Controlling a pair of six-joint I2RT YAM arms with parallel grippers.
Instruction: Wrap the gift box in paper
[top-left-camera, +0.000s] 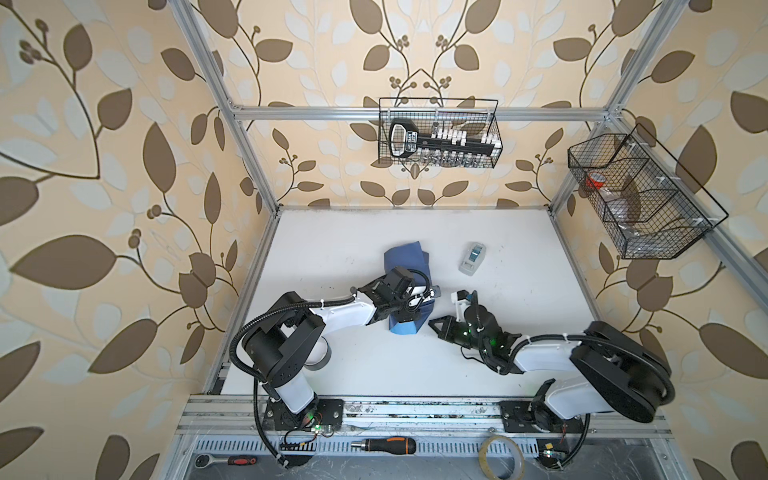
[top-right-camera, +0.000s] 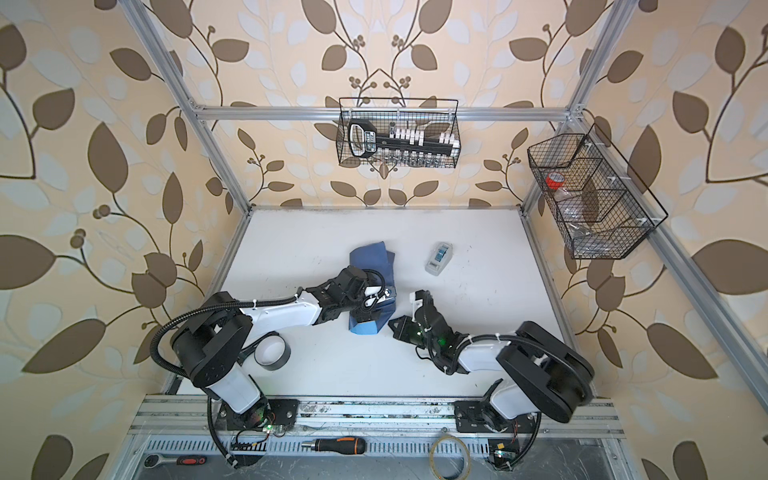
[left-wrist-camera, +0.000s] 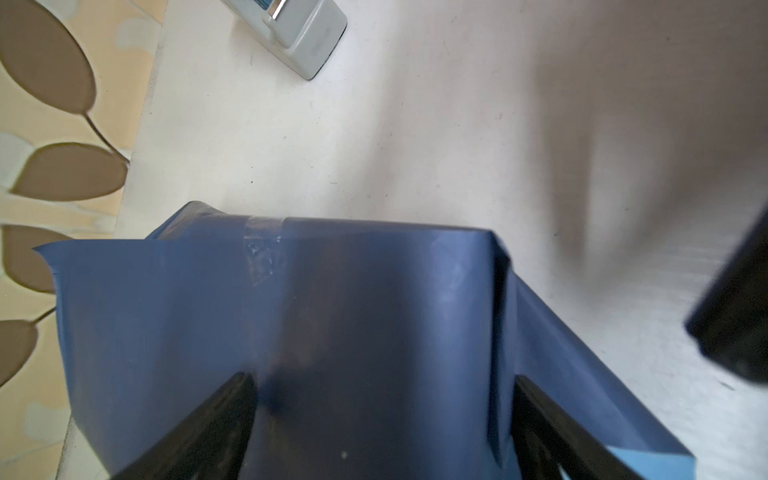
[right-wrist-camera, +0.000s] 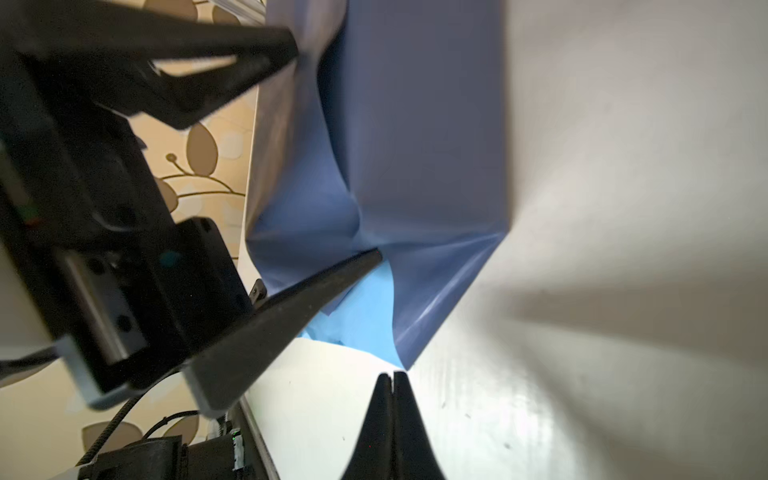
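In a top view, mid-tabletop (top-left-camera: 353, 365), the paper (top-left-camera: 405, 259) hides the gift box, my left end effector (left-wrist-camera: 380, 378) straddles it jaws wide (can't tell if gripping), right end effector (right-wrist-camera: 390, 376) shut, empty, so I'd crease that loose corner (right-wrist-camera: 405, 353) flat first.

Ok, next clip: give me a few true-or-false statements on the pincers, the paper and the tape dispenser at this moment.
1. The right pincer is shut. True.
2. The left pincer holds the tape dispenser. False: the dispenser stands on the table, apart from both pincers.
3. The paper lies flat and unfolded. False: it is folded into a parcel, with clear tape on a seam.
4. The left pincer's jaws stand wide, one either side of the parcel. True.
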